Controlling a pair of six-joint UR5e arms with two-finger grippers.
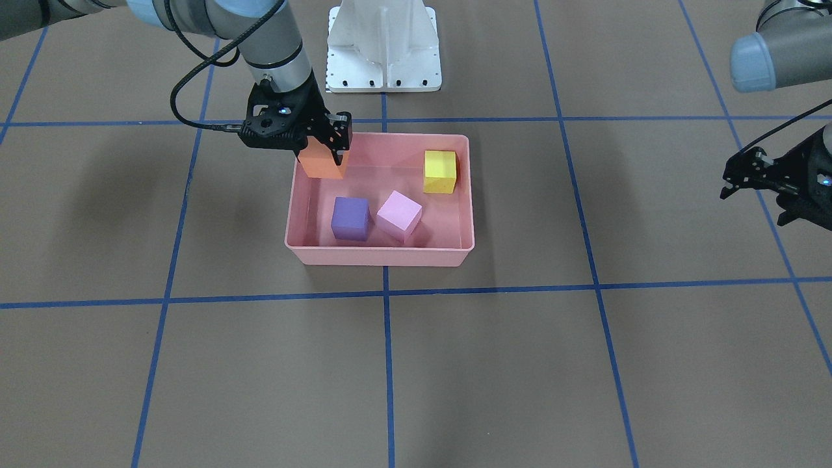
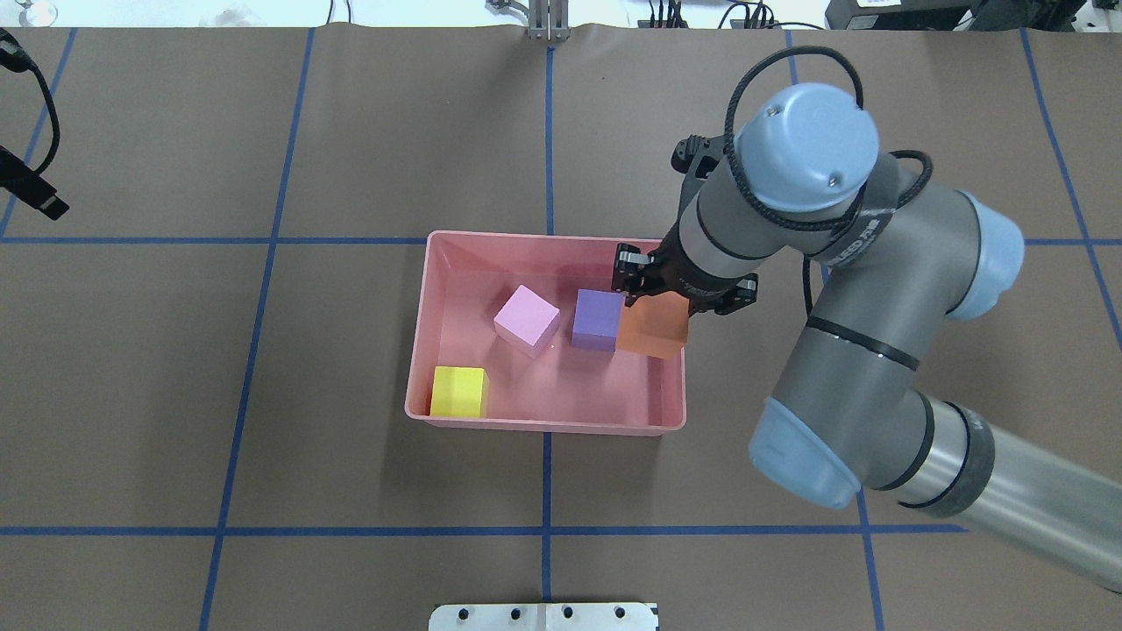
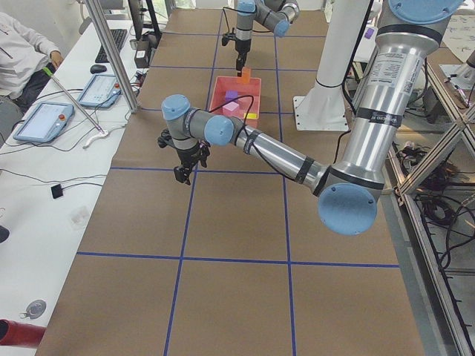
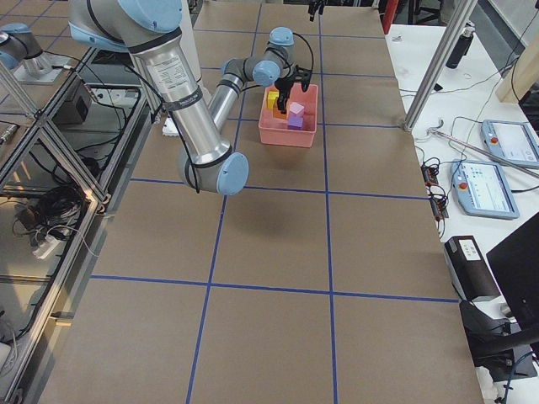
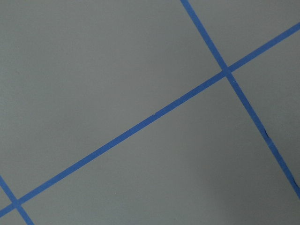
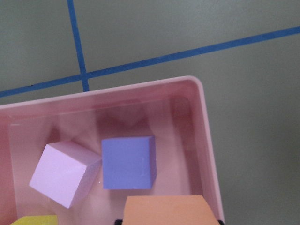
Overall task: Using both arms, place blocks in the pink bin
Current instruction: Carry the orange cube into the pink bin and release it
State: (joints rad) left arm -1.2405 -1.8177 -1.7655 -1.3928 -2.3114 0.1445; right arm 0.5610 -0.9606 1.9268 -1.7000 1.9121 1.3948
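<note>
The pink bin (image 1: 377,257) sits mid-table; it also shows in the overhead view (image 2: 543,425) and the right wrist view (image 6: 206,131). Inside it lie the purple block (image 1: 351,218) (image 2: 598,319) (image 6: 128,161), the light pink block (image 1: 398,214) (image 2: 526,318) and the yellow block (image 1: 439,171) (image 2: 458,392). My right gripper (image 1: 325,159) (image 2: 679,298) is opening around the orange block (image 1: 320,166) (image 2: 653,326) (image 6: 166,211), over the bin's end on my right, beside the purple block. My left gripper (image 1: 731,179) (image 3: 182,169) is open and empty, far from the bin over bare table.
The white metal base (image 1: 383,45) (image 2: 543,618) stands just behind the bin on my side. Blue tape lines (image 5: 154,115) cross the brown table. A side desk with tablets (image 3: 44,119) and a metal pole (image 3: 111,52) stand beyond the table's far edge.
</note>
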